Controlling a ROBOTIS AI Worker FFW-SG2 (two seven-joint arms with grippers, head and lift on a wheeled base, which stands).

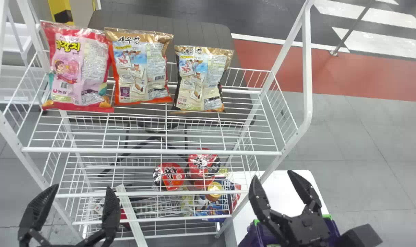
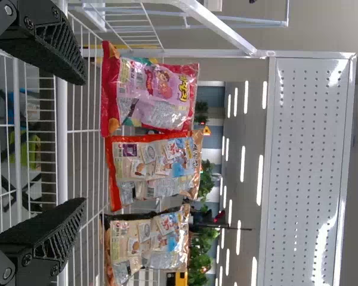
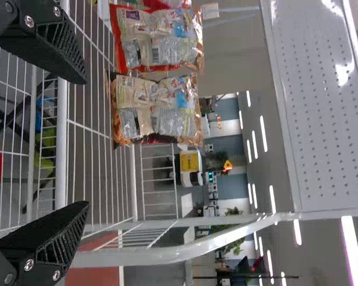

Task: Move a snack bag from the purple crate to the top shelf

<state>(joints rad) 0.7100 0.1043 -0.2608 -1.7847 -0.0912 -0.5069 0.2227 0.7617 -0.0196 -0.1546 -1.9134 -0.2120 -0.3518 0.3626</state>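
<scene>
At lower right the right tool [image 1: 274, 175] gapes empty over the purple crate [image 1: 254, 236]; the left tool [image 1: 81, 188], lower left, is wide too. Lifted carelessly, a bag could snag the rack post [image 1: 291, 144] or topple the shelved snack bags [image 1: 141, 68], upper left.

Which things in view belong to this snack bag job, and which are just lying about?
Job:
- Purple crate
- Top shelf
- Three snack bags on it; whether any came from the crate, I can't tell
- Right gripper and left gripper, both open and empty

Lying about:
- Red packages lower in the rack
- White surface by the crate
</scene>
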